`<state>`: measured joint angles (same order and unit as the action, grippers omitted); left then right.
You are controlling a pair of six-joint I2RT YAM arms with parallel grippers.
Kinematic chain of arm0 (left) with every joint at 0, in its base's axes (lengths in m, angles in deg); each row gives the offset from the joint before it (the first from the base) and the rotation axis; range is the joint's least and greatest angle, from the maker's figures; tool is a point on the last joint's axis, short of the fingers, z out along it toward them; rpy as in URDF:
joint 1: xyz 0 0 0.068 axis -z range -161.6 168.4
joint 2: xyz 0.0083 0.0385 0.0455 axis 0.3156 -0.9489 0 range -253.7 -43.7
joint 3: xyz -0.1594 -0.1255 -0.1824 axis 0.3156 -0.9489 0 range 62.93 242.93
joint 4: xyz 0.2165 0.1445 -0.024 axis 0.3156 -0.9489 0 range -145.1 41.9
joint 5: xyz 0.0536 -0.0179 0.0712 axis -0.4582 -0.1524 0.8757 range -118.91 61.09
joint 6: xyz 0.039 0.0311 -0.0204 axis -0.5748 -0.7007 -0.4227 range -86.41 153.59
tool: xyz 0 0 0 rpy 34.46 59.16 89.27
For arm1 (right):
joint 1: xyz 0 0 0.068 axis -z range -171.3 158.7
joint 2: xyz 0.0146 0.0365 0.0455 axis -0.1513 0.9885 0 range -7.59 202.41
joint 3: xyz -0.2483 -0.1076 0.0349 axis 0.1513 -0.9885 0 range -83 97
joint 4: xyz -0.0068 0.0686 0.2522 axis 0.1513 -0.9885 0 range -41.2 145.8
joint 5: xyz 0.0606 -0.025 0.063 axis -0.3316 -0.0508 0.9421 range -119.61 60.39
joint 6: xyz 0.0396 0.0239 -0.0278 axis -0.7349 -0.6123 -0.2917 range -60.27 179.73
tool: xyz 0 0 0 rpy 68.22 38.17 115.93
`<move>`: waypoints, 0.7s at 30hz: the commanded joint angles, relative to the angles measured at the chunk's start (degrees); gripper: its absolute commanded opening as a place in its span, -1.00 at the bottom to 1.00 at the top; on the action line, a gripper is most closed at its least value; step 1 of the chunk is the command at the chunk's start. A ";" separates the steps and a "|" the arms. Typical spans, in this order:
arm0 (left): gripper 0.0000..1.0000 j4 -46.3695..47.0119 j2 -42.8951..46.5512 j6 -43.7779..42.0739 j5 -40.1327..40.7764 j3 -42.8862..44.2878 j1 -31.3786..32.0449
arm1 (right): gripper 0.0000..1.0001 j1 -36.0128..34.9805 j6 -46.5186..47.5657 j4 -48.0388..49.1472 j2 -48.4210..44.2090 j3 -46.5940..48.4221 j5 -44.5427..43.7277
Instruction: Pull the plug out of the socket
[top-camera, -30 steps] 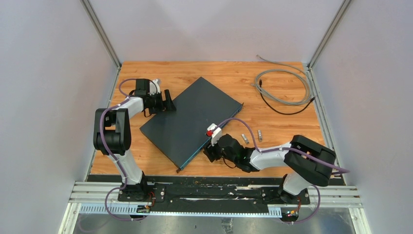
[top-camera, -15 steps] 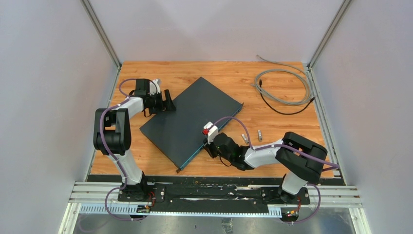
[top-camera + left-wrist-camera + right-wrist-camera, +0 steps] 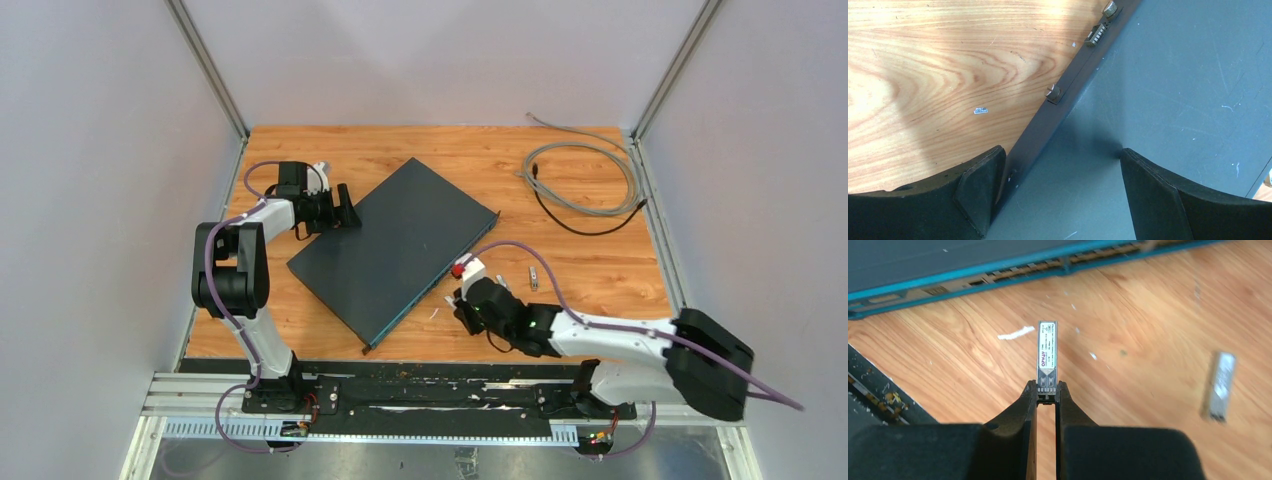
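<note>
A dark flat switch lies slantwise on the wooden table, its teal front edge lined with sockets. My right gripper is shut on the tail of a small silver plug. The plug hangs over bare wood, clear of the socket row. In the top view the right gripper sits just off the switch's front edge. Midway along the switch's back left edge, my left gripper stands open. One of its fingers is against the side wall and the other over the top panel.
Another loose silver plug lies on the wood to the right, also seen in the top view. Coiled grey and black cables lie at the back right. A black rail runs along the near edge.
My right gripper has closed on the plug and drawn back to the right, away from the switch's front edge. The plug came out with it. The left arm has not moved.
</note>
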<state>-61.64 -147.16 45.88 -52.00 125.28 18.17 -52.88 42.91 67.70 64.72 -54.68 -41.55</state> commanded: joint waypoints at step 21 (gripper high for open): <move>0.99 -5.63 14.50 4.69 7.91 -6.34 1.02 | 0.36 18.51 -15.64 -33.49 -19.20 -0.54 -20.42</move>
<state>-61.20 -139.49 46.06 -46.02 119.92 18.48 -35.22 27.98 39.31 47.50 -59.25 -56.37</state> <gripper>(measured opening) 0.975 0.620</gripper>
